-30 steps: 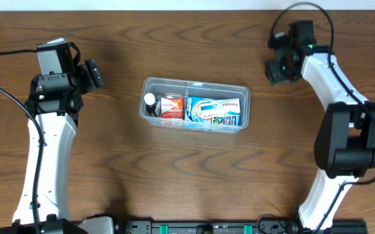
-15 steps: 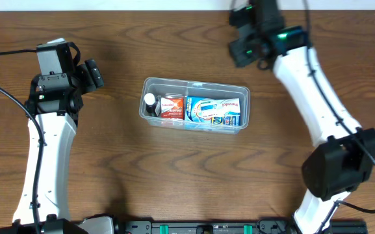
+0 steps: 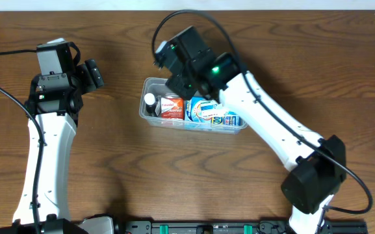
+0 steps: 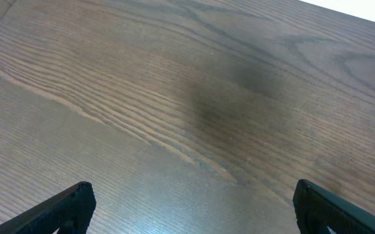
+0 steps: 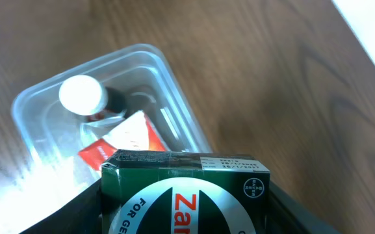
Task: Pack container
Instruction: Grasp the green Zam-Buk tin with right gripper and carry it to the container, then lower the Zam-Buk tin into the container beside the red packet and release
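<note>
Clear container [image 3: 142, 109], partly packed, mid-table

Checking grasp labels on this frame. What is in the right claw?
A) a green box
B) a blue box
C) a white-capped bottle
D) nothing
A: the right wrist view shows the green box clamped in the right claw above the container, while the white-capped bottle lies inside the tub.
</note>
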`<state>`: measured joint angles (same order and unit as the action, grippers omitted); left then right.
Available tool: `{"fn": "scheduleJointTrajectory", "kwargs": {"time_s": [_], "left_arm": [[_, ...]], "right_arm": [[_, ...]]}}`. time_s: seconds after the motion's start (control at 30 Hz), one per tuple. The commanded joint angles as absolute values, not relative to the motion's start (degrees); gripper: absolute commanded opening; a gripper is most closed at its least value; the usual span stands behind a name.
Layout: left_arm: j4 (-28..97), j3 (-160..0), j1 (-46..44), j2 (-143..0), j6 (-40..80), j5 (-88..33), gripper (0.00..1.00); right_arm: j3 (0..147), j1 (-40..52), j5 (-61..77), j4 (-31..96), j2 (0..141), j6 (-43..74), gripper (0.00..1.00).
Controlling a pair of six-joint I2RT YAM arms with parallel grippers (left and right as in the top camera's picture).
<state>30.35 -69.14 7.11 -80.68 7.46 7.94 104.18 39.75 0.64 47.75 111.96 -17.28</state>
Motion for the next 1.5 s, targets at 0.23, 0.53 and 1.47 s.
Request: {"fn": "scheduleJointTrajectory", "kwargs": {"time_s": [0.23, 0.53, 1.47], "left_arm": [[30.4, -70.0, 7.3, -81.3, 7.2, 8.6, 0.98], [30.4, -70.0, 7.3, -81.3, 7.2, 8.6, 0.98], [30.4, -70.0, 7.3, -81.3, 7.2, 8.6, 0.98]], "right_arm": [[102.1, 41.3, 4.1, 52.4, 117.4, -24.9, 0.35], [98.1, 40.9, 7.8, 49.6, 117.5, -32.2, 0.35], [87.5, 37.2, 8.0, 35.0, 117.6, -35.9, 0.41]]}}
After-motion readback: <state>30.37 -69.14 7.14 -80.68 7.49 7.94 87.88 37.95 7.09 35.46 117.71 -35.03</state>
